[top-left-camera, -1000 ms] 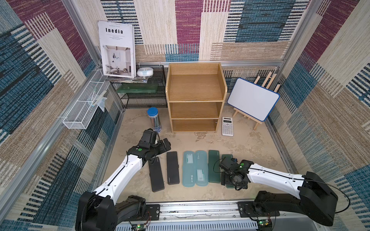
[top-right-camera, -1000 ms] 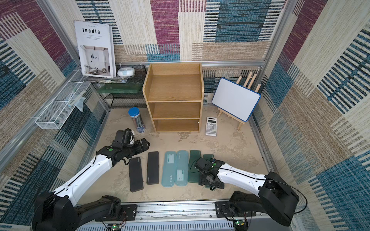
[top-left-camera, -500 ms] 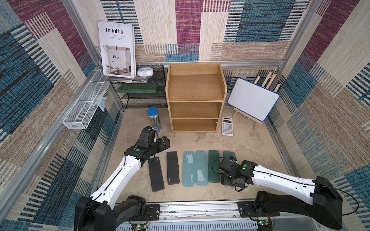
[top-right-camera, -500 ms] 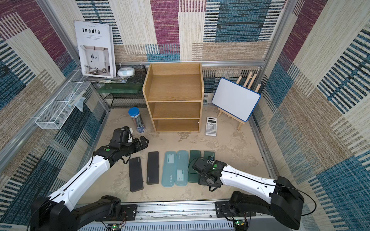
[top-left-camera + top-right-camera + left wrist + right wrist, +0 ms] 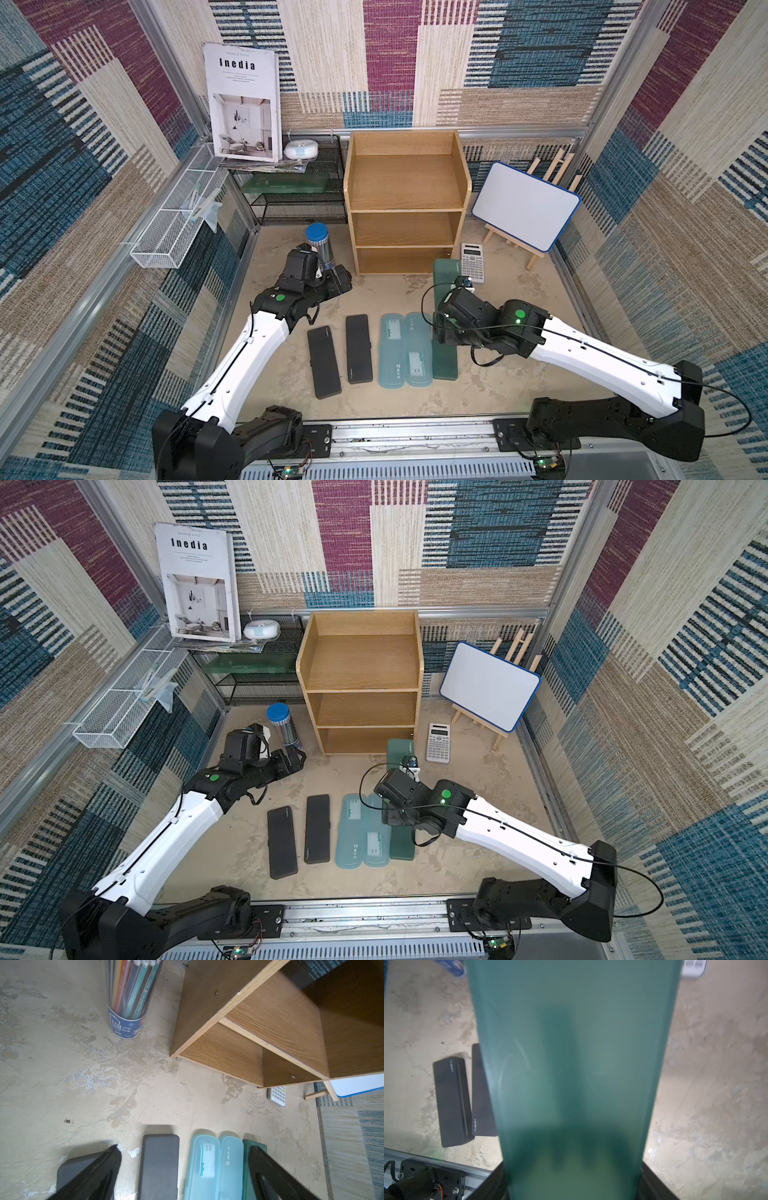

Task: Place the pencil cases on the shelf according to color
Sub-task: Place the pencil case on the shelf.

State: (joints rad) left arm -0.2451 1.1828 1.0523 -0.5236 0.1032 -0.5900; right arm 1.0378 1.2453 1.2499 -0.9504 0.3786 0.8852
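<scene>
Right wrist view: the right claw [image 5: 574, 1184] has its jaws spread wide across a dark green, flat, rounded plastic pencil case [image 5: 571, 1053], with a black finger pressed on each long edge. In both top views that case is lifted off the beige table [image 5: 395, 293]. Its far end points at the lowest tier of the light-brown wooden three-tier shelf [image 5: 405, 183], just beside the white-grey calculator [image 5: 472, 262].

The second dark green case [image 5: 444, 365] lies on the table next to two translucent teal-blue cases [image 5: 392, 353] and two matte black cases [image 5: 358, 348]. The left claw [image 5: 184, 1148] hangs wide open above the table, gripping nothing. It is near a clear plastic tube [image 5: 128, 1001] packed with coloured pencils.
</scene>
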